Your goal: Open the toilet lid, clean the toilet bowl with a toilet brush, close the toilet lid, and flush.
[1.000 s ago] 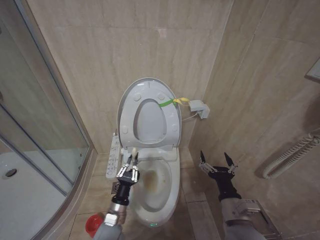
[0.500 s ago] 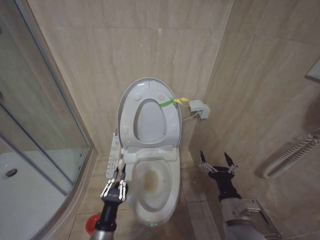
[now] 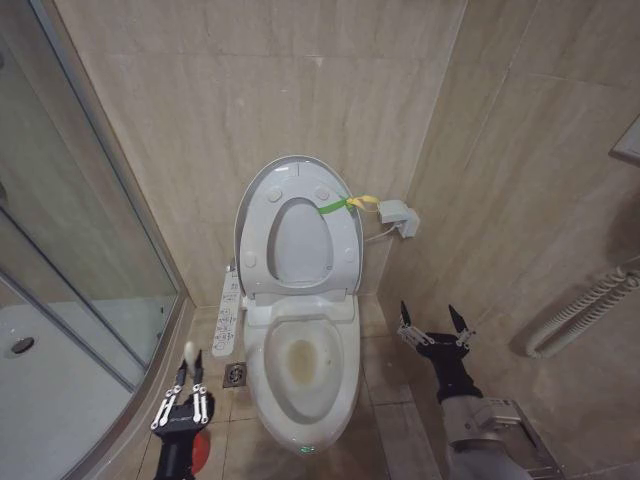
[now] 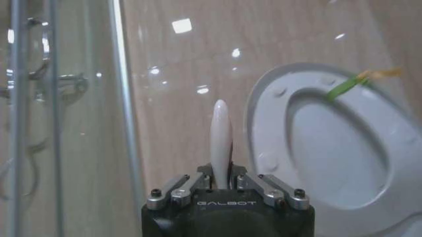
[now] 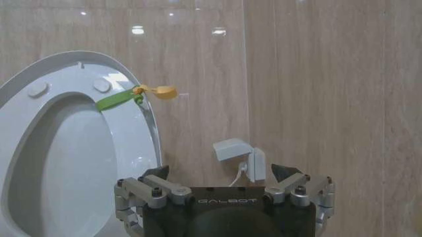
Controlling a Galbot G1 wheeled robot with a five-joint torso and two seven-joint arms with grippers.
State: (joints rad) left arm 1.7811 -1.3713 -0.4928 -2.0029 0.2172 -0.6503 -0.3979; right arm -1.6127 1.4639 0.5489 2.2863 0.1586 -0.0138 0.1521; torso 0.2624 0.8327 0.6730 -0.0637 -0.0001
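The toilet lid (image 3: 300, 240) stands upright against the wall, with the seat ring (image 3: 254, 232) raised flat against it and a yellow-green strap (image 3: 334, 208) at its rim. Below them the toilet bowl (image 3: 300, 372) lies uncovered, its floor stained brownish. My left gripper (image 3: 183, 405) hangs low over the floor left of the bowl, shut on the toilet brush handle (image 3: 188, 352), whose white tip (image 4: 221, 133) sticks out past my left gripper (image 4: 221, 180). The red holder (image 3: 201, 451) peeks out beneath it; the brush head is hidden. My right gripper (image 3: 435, 322) waits open right of the bowl.
A glass shower door (image 3: 70, 250) and its curved sill bound the left side. The bidet button panel (image 3: 226, 318) sits on the bowl's left, a floor drain (image 3: 236, 376) beside it. A white wall box (image 5: 238, 157) and a corrugated hose (image 3: 585, 310) are on the right wall.
My left gripper has carried the brush from over the bowl's left rim leftward to above the red holder. The right arm, lid and seat have not moved.
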